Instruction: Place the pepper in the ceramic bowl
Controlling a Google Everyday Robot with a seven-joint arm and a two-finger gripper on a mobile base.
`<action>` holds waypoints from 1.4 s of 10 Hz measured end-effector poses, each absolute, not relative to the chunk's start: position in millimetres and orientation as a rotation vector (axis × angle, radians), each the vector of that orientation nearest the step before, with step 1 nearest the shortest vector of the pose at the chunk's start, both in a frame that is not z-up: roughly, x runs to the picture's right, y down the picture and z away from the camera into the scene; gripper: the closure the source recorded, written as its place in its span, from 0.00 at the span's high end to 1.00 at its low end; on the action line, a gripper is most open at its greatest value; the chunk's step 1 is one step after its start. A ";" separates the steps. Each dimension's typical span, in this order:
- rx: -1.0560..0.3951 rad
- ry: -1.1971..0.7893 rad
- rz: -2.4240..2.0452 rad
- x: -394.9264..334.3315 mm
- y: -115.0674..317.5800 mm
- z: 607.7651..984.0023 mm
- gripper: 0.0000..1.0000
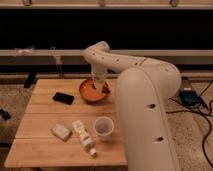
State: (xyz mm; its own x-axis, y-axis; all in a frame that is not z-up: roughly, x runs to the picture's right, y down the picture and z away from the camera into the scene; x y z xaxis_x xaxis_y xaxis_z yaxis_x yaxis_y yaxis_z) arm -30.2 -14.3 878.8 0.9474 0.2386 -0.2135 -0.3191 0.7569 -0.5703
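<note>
The bowl (pixel 91 91) is a shallow round dish, glossy orange-red inside with a darker brown rim, sitting at the far edge of the table (pixel 40 117), and my gripper (pixel 101 88) is hanging right over the bowl's right side. Honestly can't tell whether I've got the pepper, it's too small and tucked under my wrist to make out. My arm also covers the bowl's right rim, and nearer than the bowl are a cup (pixel 103 126), a bottle (pixel 83 136) and a dark phone (pixel 63 98) to its left.
</note>
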 end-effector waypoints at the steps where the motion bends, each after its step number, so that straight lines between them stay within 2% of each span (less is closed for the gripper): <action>1: -0.642 0.113 0.293 -43.5 -19.5 883.6 0.25; 6: -0.652 0.089 0.278 -55.6 -9.7 896.7 0.72; 14: -0.650 0.091 0.278 -54.0 -10.3 897.0 0.74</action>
